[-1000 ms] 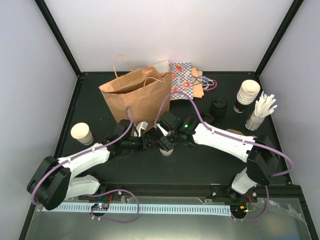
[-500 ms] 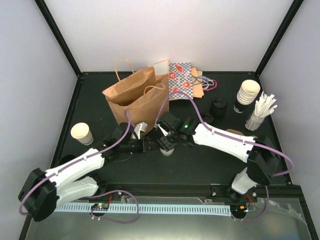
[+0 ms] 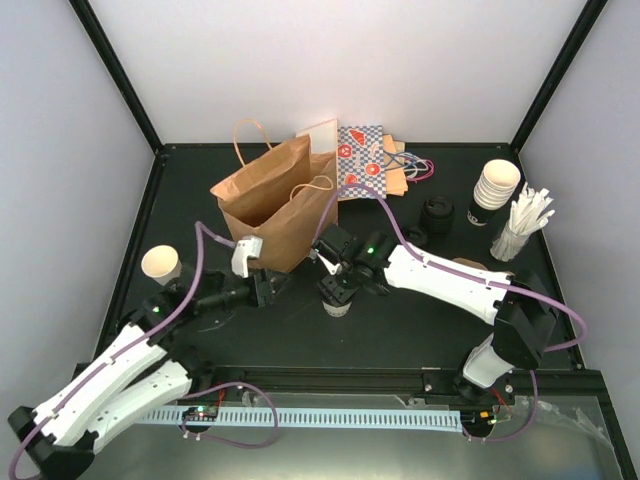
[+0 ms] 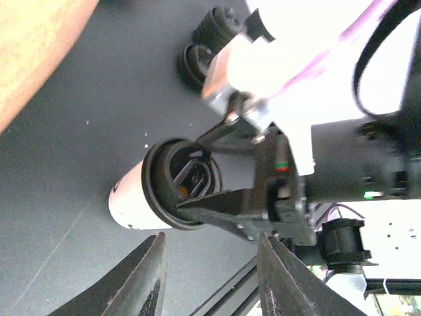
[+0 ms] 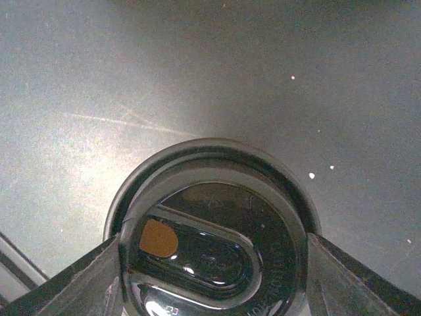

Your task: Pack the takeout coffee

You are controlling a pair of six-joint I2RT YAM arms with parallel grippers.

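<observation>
I find no word, brand or number that I can read in any view. The black lid (image 5: 214,243) of the takeout coffee (image 4: 131,201) carries a few raised marks near its lower edge in my right wrist view, but they are too faint and cut off to make out. From above, the patterned paper bag (image 3: 362,158) at the back of the counter (image 3: 400,320) shows only red and blue printed shapes, no letters that I can tell. If the dark band on the stack of paper cups (image 3: 497,185) bears any print, it is too small to read.
</observation>
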